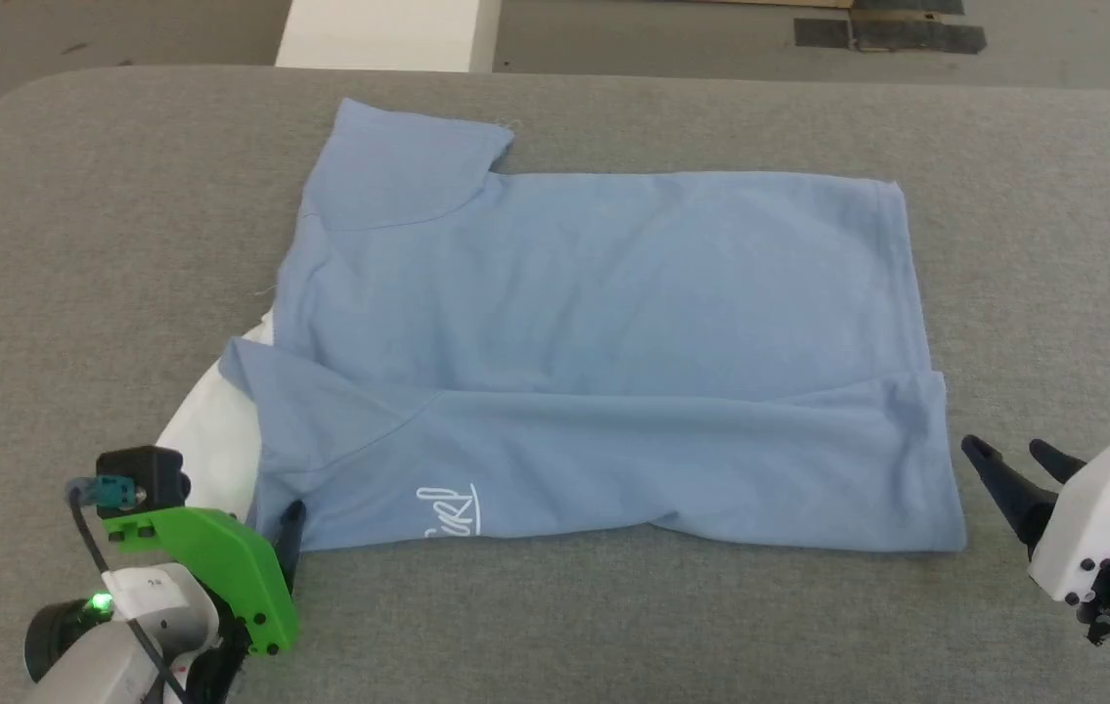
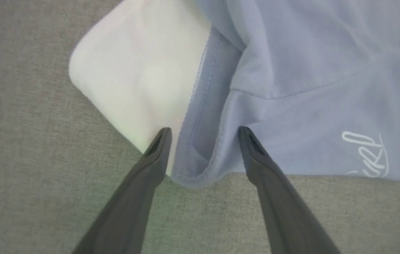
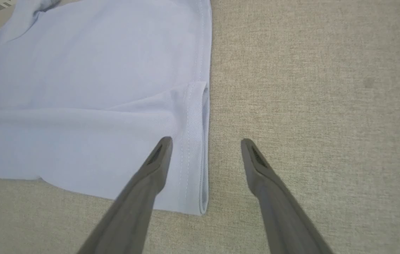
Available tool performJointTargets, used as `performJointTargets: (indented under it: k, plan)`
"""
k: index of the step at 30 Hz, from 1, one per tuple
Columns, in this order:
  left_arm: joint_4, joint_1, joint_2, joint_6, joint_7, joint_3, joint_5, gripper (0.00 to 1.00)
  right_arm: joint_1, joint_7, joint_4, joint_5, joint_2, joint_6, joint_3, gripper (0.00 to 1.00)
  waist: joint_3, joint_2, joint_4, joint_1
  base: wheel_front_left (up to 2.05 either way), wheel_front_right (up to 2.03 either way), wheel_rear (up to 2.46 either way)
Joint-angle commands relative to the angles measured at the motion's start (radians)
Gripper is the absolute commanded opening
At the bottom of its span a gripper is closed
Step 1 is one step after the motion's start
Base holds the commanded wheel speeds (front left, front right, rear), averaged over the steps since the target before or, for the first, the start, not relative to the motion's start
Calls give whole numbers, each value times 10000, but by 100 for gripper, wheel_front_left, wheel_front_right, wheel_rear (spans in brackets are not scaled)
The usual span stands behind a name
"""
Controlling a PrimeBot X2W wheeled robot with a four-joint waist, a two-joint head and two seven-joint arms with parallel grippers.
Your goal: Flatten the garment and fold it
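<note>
- The garment (image 1: 594,342) lies spread on the grey padded table (image 1: 75,244), its near long edge folded up over the body so that a band of doubled cloth runs across the front.
- One short sleeve (image 1: 398,166) sticks out at the far left, and the stitched hem (image 1: 907,284) runs down the right side.
- White cursive lettering (image 1: 449,511) sits low on the folded band, close to the near edge and towards the left.
- A patch of white fabric (image 1: 212,430) pokes out from under the blue cloth at the near-left corner.
- The left gripper (image 2: 203,132) is at that same corner with its jaws spread wide. In the left wrist view, one fingertip is over the edge of the white fabric and the other over the blue cloth, with the folded blue corner lying between them.
- Nothing is pinched in the left jaws. Whether the tips rest on the cloth I cannot tell.
- The right gripper (image 1: 1004,448) is at the near-right corner, just beside the garment's edge, with its jaws also wide apart and empty.
- In the right wrist view, one fingertip is over the folded hem corner and the other over bare grey table, so the garment's edge runs between them.
- A green bracket (image 1: 212,567) is mounted on the left wrist.
</note>
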Motion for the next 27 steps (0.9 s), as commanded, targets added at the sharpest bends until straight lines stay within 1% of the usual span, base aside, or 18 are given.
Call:
performJointTargets:
  k: [1, 4, 5, 6, 7, 8, 11, 13, 15, 20, 23, 27]
  plan:
    - [313, -120, -115, -114, 60, -78, -50, 100, 145, 55, -93, -51, 68, -15, 20, 100, 93, -1, -158, 0, 0, 0, 0]
    - [839, -119, -310, -218, 347, -258, -246, 100, 286, 152, -194, -229, 21, -15, 67, 100, 93, -1, -221, 0, 0, 0, 0]
    - [980, -112, -392, -247, 447, -310, -330, 94, 366, 199, -262, -321, -35, -15, 90, 100, 93, -1, -213, 0, 0, 0, 0]
    - [1073, -109, -432, -277, 509, -355, -369, 77, 434, 241, -329, -405, -86, -15, 116, 100, 90, -1, -201, 0, 0, 0, 0]
    - [1155, -102, -497, -323, 524, -353, -448, 4, 517, 304, -427, -504, -153, -15, 182, 100, 86, -1, -184, 0, 0, 0, 0]
    - [1206, -77, -539, -396, 555, -360, -532, 0, 599, 386, -525, -576, -188, -15, 259, 100, 80, -1, -165, 0, 0, 0, 0]
    - [1139, -55, -594, -524, 324, -180, -667, 0, 801, 636, -798, -1008, -364, -15, 555, 100, 79, -1, -86, 0, 0, 0, 0]
    - [955, -3, -540, -507, 48, 55, -701, 0, 822, 665, -902, -1393, -469, -15, 867, 100, 100, -1, -63, 0, 0, 0, 0]
    - [601, 79, -493, -483, -205, 296, -764, 0, 797, 734, -752, -1612, -483, -15, 1249, 100, 116, -1, -29, 0, 0, 0, 0]
    - [-373, 374, -287, -263, -456, 507, -676, 0, 432, 663, 82, -2208, -528, -15, 1878, 100, 185, -1, 118, 0, 0, 0, 0]
    - [-772, 462, -249, -143, -459, 486, -613, 0, 159, 497, 696, -2638, -483, -15, 1951, 100, 242, -1, 225, 0, 0, 0, 0]
    - [-1036, 504, -229, -33, -453, 449, -544, 0, -98, 399, 1471, -2707, -421, -15, 2294, 100, 322, -1, 326, 0, 0, 0, 0]
